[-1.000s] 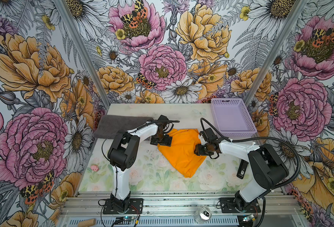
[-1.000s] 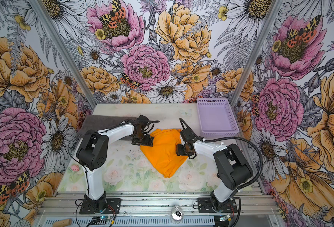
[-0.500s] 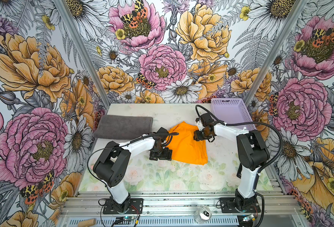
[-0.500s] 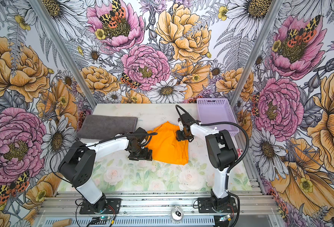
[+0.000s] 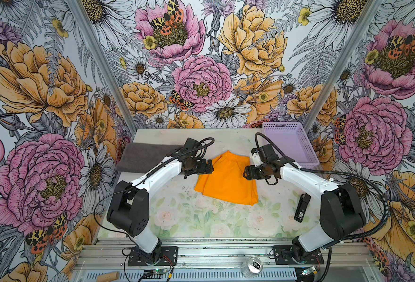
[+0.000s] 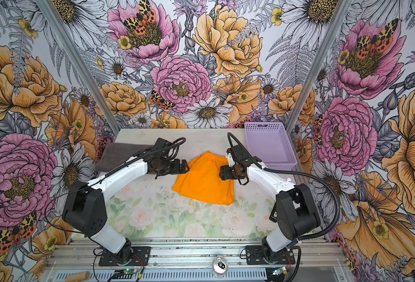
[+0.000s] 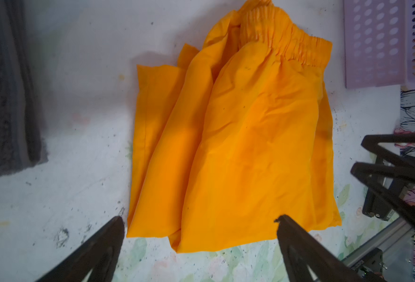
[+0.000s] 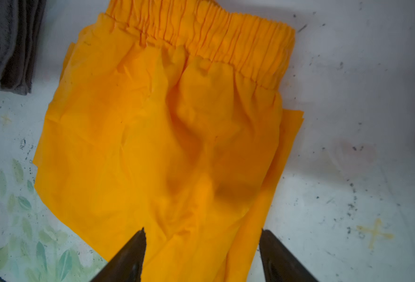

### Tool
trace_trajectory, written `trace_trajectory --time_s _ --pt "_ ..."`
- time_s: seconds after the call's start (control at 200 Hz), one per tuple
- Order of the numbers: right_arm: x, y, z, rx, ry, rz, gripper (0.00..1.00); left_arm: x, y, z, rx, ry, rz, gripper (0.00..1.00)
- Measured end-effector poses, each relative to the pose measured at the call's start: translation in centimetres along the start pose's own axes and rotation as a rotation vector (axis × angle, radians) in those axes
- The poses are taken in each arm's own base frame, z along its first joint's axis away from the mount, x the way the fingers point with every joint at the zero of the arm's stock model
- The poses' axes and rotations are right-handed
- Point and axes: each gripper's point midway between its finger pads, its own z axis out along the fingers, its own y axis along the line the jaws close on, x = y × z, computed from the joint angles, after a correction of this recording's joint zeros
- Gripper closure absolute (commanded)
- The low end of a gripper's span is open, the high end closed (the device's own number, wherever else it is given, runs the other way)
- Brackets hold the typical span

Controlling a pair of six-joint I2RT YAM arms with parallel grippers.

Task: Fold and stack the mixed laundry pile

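Observation:
The bright orange shorts (image 5: pixel 226 178) (image 6: pixel 205 180) lie folded flat mid-table, elastic waistband toward the back wall. A dark grey towel (image 5: pixel 143 156) (image 6: pixel 118 156) lies folded at the back left. My left gripper (image 5: pixel 207 168) hovers at the shorts' left edge, open and holding nothing. My right gripper (image 5: pixel 246 172) hovers at their right edge, also open and empty. In the left wrist view the shorts (image 7: pixel 238 146) lie beyond the spread left gripper (image 7: pixel 200 219), with the towel (image 7: pixel 3 85) to one side. In the right wrist view the right gripper (image 8: pixel 201 231) stands open over the shorts (image 8: pixel 177 134).
A lavender perforated basket (image 5: pixel 289 144) (image 6: pixel 270 144) stands at the back right corner. A small black device (image 5: pixel 301 207) lies on the table beside the right arm. A can (image 5: pixel 251 266) sits on the front rail.
The shorts went from a spread diamond to a narrower folded shape. The left gripper moved back along their left edge. The right gripper moved back toward the waistband and its jaws widened.

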Motion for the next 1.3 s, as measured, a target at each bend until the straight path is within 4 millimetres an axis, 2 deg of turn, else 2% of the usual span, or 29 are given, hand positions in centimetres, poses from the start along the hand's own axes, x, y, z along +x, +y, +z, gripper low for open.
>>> trace_trajectory --time_s 0.08,0.205,0.31,0.4,0.49,0.68,0.731,0.806,0.856,0.916,1.096,1.186,1.296 --pt "1.5 0.5 1.1 0.0 0.04 0.006 0.3 0.0 -0.5 1.8 0.003 0.025 0.037 0.04" --pt "3.6 0.3 2.6 0.037 0.093 0.005 0.34 1.6 0.1 4.5 -0.02 0.098 0.057 0.1" --pt "5.2 -1.7 3.9 0.107 0.143 0.024 0.35 3.2 1.2 6.0 -0.046 0.151 0.053 0.14" --pt "5.7 -3.2 4.7 0.148 0.172 0.029 0.35 4.9 2.4 6.9 -0.077 0.195 0.043 0.17" --pt "4.8 -3.6 4.8 0.162 0.16 0.01 0.35 6.4 3.3 7.3 -0.098 0.229 0.033 0.19" --pt "2.1 -4.2 5.9 0.172 0.151 -0.033 0.35 6.7 3.5 7.1 -0.096 0.215 0.019 0.2" --pt "1.4 -4.2 6.2 0.17 0.147 -0.046 0.35 6.8 3.5 6.8 -0.096 0.211 0.016 0.17" --pt "0.8 -4.2 6.4 0.168 0.142 -0.064 0.34 7.2 3.7 6.3 -0.105 0.213 0.001 0.07" --pt "0.6 -4.1 6.3 0.165 0.141 -0.076 0.33 7.0 3.8 5.9 -0.107 0.203 -0.011 0.01" --pt "0.6 -4.2 6.2 0.163 0.143 -0.082 0.31 6.4 3.9 5.2 -0.104 0.177 -0.023 0.01" --pt "0.6 -3.9 5.2 0.148 0.146 -0.083 0.29 2.6 4.9 3.0 -0.079 0.04 -0.06 0.01" --pt "0.1 -3.5 3.9 0.132 0.12 -0.082 0.28 1.3 5.4 3.2 -0.071 0.015 -0.064 0.01" --pt "-0.8 -2.7 2.8 0.106 0.085 -0.084 0.28 0.5 5.2 4.9 -0.03 0.025 -0.055 0.01"
